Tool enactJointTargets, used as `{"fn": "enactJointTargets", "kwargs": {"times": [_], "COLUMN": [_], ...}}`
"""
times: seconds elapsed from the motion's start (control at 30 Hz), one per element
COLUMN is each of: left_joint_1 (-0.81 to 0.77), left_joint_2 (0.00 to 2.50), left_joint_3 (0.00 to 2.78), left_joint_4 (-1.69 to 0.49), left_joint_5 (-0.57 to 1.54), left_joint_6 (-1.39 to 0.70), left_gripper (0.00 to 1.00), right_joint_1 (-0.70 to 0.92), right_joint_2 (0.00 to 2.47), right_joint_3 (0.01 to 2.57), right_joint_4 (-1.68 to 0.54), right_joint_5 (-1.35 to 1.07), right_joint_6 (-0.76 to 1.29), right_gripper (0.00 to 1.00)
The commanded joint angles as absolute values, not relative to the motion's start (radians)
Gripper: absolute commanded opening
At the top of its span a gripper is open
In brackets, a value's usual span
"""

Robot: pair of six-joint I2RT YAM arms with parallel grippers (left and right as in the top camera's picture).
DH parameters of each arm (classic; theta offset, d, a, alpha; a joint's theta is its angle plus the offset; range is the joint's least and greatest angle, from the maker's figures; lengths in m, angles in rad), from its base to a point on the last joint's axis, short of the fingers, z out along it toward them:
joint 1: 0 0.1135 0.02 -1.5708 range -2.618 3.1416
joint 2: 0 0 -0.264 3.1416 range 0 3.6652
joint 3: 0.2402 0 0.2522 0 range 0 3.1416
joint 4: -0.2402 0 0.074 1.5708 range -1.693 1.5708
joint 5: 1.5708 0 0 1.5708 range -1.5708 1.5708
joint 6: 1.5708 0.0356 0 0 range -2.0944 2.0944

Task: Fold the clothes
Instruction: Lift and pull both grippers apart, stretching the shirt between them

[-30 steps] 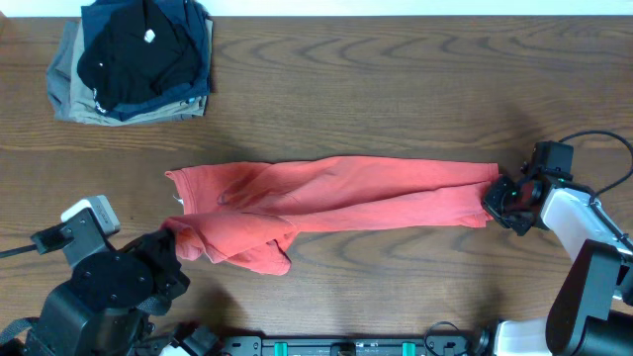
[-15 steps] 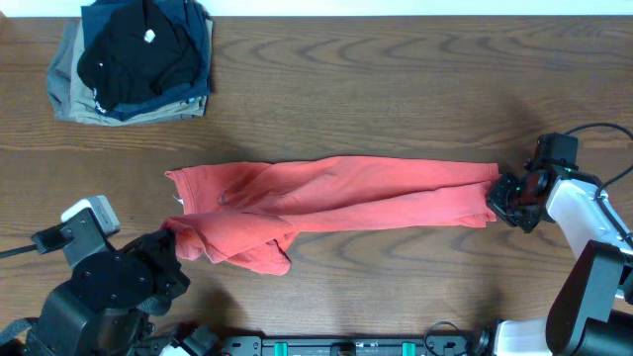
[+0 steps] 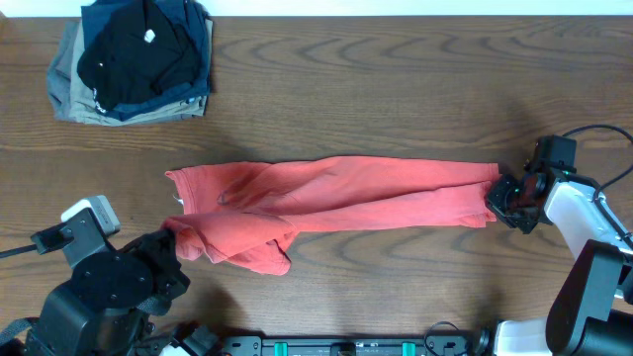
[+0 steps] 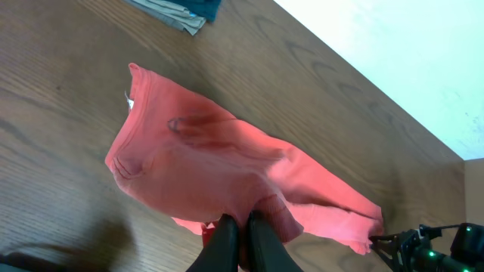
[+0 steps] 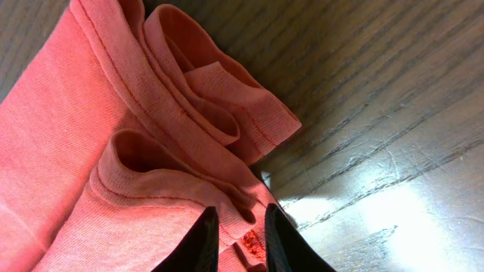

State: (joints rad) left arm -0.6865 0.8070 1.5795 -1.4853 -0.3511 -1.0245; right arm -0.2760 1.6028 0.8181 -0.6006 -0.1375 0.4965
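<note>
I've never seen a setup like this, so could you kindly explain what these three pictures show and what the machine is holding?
It is a two-armed robot at a wooden table. One picture looks down from above; the other two come from cameras on the wrists, showing each claw's own fingers. A coral-red T-shirt lies bunched in a long strip across the table. The left claw is shut on cloth at its left end; the right claw is part open around the hem at the other end. A stack of folded dark and grey-blue garments sits in the far left corner.
</note>
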Motion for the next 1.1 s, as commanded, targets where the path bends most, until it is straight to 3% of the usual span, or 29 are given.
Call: {"fn": "enactJointTargets", "kwargs": {"times": [0.0,0.63,1.07], "left_joint_1": [-0.689,-0.689,-0.689], "left_joint_2": [0.809,0.809,0.809], "left_joint_3": [1.594,1.594,1.594], "left_joint_4": [-1.488,-1.488,-1.488], "left_joint_5": [-0.387,-0.387,-0.387], "left_joint_6": [-1.034,-1.034,-1.034], "left_gripper": [0.06,0.06,0.06], "right_joint_1": [-0.257,-0.232,-0.233], "right_joint_2": [1.608,1.609,1.611], "right_joint_3": [0.809,0.803,0.785], "right_joint_4": [-0.595,-0.59,-0.56], "right_joint_5": [-0.131,-0.103,-0.101], "right_joint_6": [0.5,0.505,0.524], "right_gripper": [0.21,0.31,0.24]}}
